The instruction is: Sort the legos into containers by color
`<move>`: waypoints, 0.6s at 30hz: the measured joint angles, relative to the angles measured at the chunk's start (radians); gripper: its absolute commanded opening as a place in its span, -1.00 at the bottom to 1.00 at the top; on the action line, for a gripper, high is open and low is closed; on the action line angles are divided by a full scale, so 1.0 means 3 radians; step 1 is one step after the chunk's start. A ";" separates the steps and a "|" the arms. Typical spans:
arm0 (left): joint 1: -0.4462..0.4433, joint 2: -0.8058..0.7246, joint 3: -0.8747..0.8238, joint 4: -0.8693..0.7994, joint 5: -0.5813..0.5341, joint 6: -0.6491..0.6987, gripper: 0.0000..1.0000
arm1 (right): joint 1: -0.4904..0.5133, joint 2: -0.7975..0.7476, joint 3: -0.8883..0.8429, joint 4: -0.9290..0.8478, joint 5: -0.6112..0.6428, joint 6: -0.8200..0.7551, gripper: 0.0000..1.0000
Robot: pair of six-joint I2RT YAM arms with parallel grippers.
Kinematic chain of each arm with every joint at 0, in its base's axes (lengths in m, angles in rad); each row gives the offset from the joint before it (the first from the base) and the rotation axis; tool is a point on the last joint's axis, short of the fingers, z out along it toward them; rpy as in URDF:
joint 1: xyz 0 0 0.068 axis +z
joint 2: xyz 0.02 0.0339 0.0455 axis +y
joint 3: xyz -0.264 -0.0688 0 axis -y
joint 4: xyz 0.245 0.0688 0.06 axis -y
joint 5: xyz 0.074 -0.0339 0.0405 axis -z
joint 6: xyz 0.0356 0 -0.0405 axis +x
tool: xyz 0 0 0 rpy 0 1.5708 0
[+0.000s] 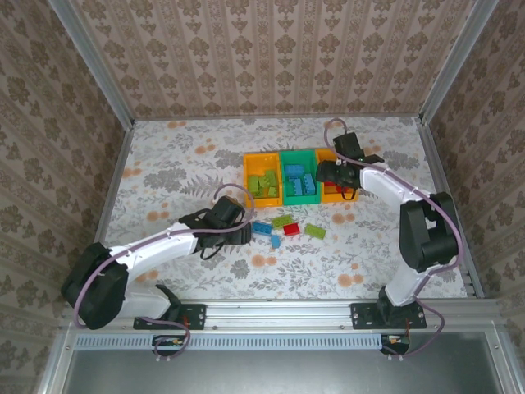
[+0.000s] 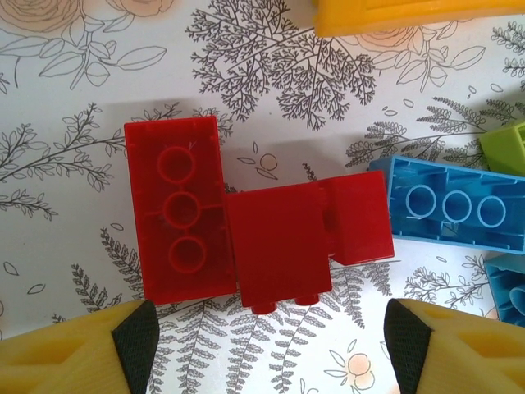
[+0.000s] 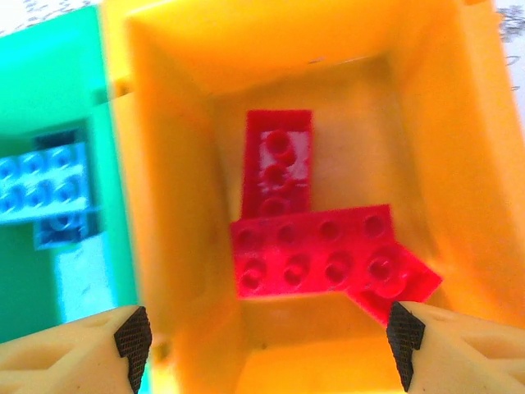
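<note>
My left gripper (image 2: 271,341) hangs spread open over touching red legos (image 2: 246,238) mid-table, just nearside of the containers (image 1: 299,153). My right gripper (image 3: 267,336), also spread, hovers above the right orange bin (image 3: 164,205). Closing could pinch several bricks together and drop one.

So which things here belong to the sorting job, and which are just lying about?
Job: loose red legos, blue lego, light green lego; three joined bins holding sorted legos.
Not the job: floral table cover, wallpapered walls, aluminium frame rail.
</note>
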 measured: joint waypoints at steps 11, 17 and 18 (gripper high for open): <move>0.0001 -0.0022 -0.0001 -0.0032 -0.0112 -0.0058 0.93 | 0.0895 -0.0738 -0.0441 0.0001 0.0072 -0.0039 0.49; 0.0008 -0.0149 -0.0024 -0.0058 -0.0178 -0.0071 1.00 | 0.1572 -0.0764 -0.0806 -0.0001 0.0088 0.0209 0.46; 0.0009 -0.0160 -0.0033 -0.0058 -0.0187 -0.0071 1.00 | 0.1643 -0.0750 -0.0821 0.0001 0.0094 0.0252 0.44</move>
